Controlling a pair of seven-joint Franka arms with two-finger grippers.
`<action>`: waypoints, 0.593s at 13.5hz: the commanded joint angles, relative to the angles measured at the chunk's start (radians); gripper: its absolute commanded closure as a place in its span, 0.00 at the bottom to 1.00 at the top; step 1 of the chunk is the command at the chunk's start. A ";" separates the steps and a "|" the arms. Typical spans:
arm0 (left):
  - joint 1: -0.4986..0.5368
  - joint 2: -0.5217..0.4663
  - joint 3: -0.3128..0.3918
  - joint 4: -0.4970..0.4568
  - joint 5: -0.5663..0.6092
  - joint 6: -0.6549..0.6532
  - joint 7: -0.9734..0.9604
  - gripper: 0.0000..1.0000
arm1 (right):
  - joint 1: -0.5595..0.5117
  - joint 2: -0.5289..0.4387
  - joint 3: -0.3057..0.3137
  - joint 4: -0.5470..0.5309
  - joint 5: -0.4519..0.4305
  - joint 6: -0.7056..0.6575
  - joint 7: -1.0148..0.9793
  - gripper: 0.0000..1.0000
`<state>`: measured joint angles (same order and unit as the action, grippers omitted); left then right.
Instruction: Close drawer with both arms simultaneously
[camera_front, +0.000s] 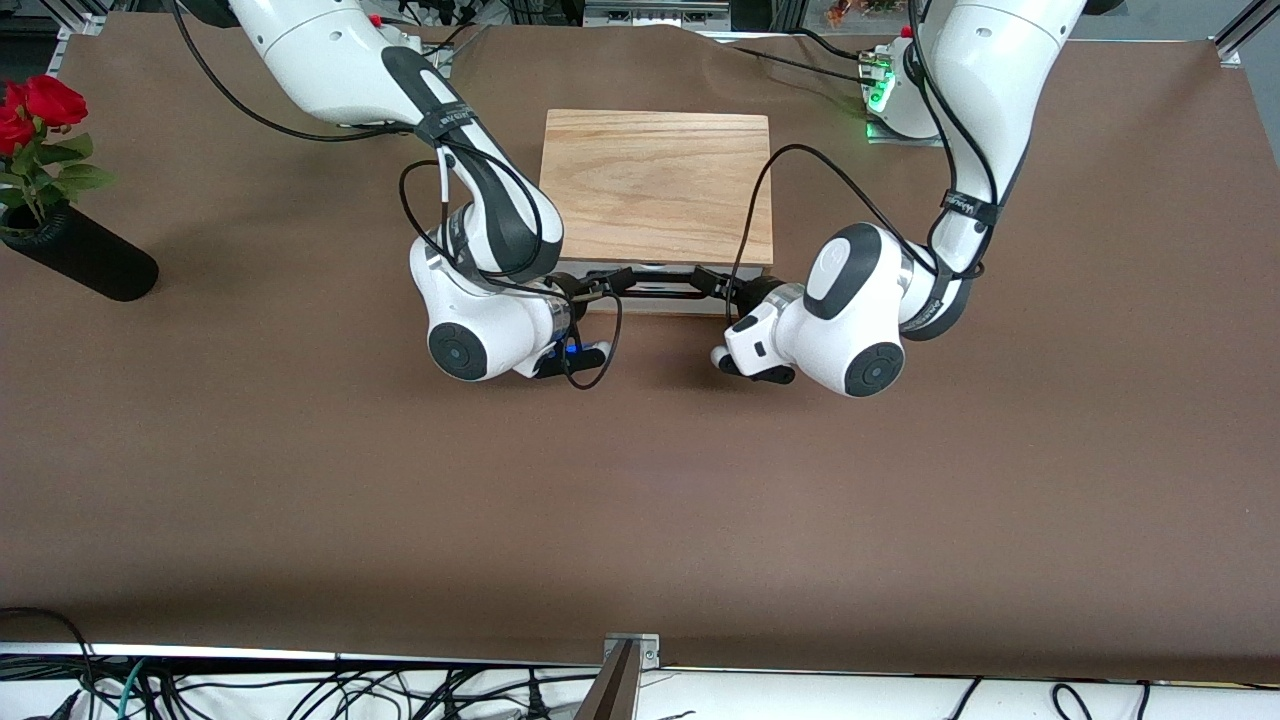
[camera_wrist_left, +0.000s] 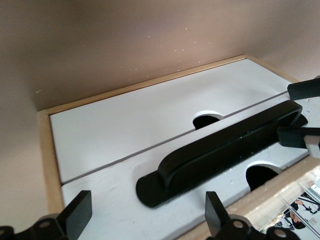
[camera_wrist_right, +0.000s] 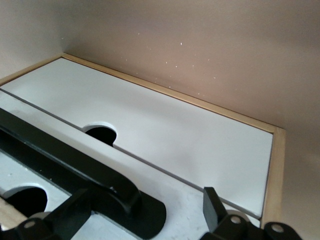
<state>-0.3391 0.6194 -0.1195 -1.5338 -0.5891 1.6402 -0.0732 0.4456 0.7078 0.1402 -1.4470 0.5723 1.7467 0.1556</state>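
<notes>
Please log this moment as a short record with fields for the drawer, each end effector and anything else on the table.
drawer: white front panel sits about flush in the oak box, black bar handle on it
left end effector: open, fingers either side of one end of the handle, at the drawer front
right end effector: open, fingers either side of the handle's other end
other panel: second white front alongside the drawer, with a finger cutout
other item: black vase with red roses, toward the right arm's end of the table
</notes>
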 joint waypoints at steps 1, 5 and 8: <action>0.023 -0.081 0.004 0.014 0.081 -0.036 -0.004 0.00 | -0.005 0.006 0.006 0.019 0.029 -0.062 0.009 0.00; 0.054 -0.153 0.014 0.078 0.308 -0.037 -0.004 0.00 | -0.016 0.002 -0.016 0.123 0.012 -0.049 0.005 0.00; 0.094 -0.225 0.014 0.106 0.507 -0.036 0.009 0.00 | -0.019 -0.013 -0.086 0.223 -0.021 -0.052 0.002 0.00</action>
<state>-0.2670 0.4437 -0.1027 -1.4437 -0.1870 1.6228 -0.0731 0.4336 0.7046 0.0927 -1.2936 0.5731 1.7324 0.1555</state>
